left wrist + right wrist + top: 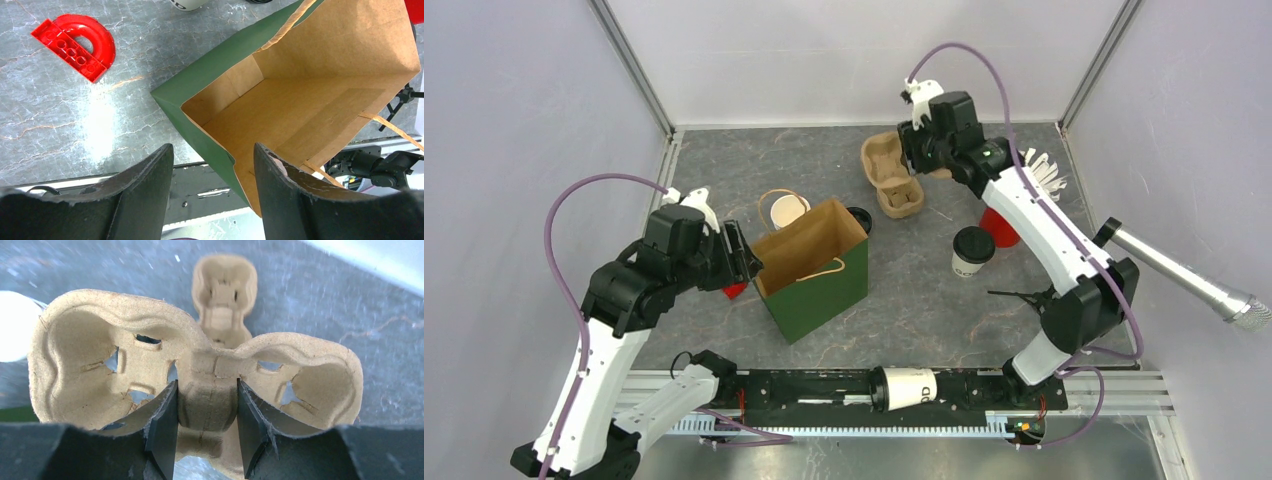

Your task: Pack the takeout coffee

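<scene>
R gripper (206, 385): far side of table (914, 300), clamped on centre rib of pulp carrier (125, 340). 2nd carrier (224, 290) lies just behind it.
L gripper (736, 252): jaws apart, gripping nothing, hovering at left rim of green bag (819, 285). Bag upright, mouth open.
Coffee (972, 250): upright on table, lid on, right of bag, apart from both grippers.
Another lidded cup (906, 388) on its side on near rail.
Red block (75, 45) left of bag.
</scene>
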Controlling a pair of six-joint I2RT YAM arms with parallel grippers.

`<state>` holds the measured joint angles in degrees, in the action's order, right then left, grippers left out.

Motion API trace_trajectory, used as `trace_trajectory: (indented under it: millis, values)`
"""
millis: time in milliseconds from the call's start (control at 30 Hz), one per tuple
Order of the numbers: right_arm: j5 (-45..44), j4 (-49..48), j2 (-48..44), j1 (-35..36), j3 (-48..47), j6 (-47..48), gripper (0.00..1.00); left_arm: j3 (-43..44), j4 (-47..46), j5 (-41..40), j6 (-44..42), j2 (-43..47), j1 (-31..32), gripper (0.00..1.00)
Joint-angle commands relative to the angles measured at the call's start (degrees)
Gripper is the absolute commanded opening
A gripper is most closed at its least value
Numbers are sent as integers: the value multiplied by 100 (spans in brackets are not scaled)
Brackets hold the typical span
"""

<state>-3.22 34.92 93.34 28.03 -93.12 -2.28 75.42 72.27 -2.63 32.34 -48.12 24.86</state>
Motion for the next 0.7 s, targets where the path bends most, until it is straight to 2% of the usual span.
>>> trace_trajectory:
  millis: [0,67,200,367,500,667]
  values:
    - [384,462,-419,194,-1030,-485,46,-39,-203,111,186,-14,4,66]
    - [561,604,-427,372,-1409,-604,46,-61,-260,185,198,-13,1,63]
    - [1105,551,-454,804,-1849,-1181,46,-93,-398,237,189,0,1,49]
    - [1675,-9,-546,1547,-1703,-1928,46,-136,-536,447,213,26,2,29]
    - [2125,-758,-701,1985,-1305,-2563,46,-209,-633,501,221,104,1,19]
    - [2590,-1213,-786,2280,-833,-2835,46,-229,-713,612,225,113,1,5]
